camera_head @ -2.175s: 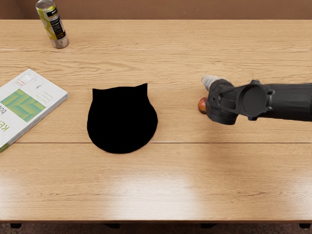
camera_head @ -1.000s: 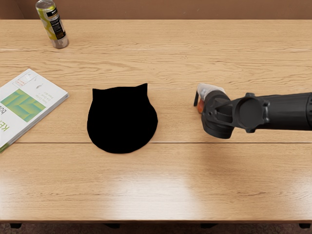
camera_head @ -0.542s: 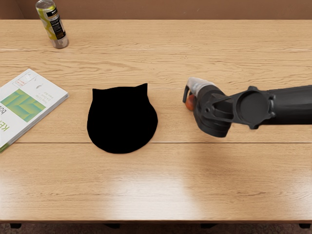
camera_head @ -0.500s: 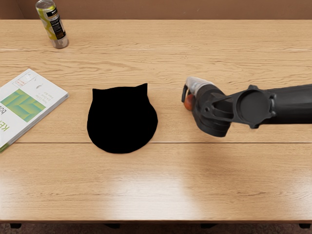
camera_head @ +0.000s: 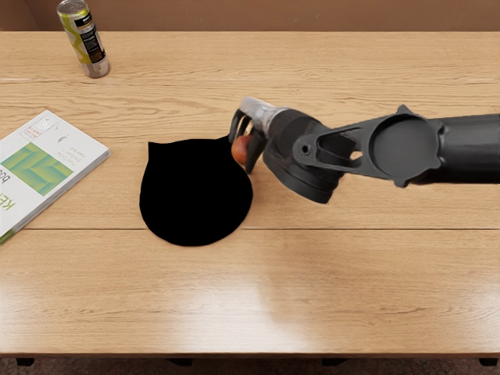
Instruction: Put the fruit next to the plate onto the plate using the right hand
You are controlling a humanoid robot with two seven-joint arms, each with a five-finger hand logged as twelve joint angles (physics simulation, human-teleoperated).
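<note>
— What is shown of the arm in the head view?

— The right arm [camera_head: 461, 148] is seen entering from the right edge and is stretched leftward across the table [camera_head: 328, 297], almost level; a round joint cap is turned toward the camera; the bulky dark wrist is angled up and to the left, so that most of the right hand [camera_head: 251, 126] is hidden behind it.

— And how are the fingers set?

— The fingers [camera_head: 235, 125] are curled and closed around the fruit [camera_head: 241, 148]; two dark fingers are seen, one arched at its upper left and one down its right side; the rest are covered by the wrist.

— Where is the fruit held?

— The reddish-orange fruit is held at the upper right rim of the black plate [camera_head: 191, 195], just beside the plate's right pointed ear; whether the plate is touched by it cannot be told.

— What else is seen?

— A can [camera_head: 83, 37] is stood at the far left corner; a book [camera_head: 39, 168] is laid at the left edge, well apart from the hand.
</note>
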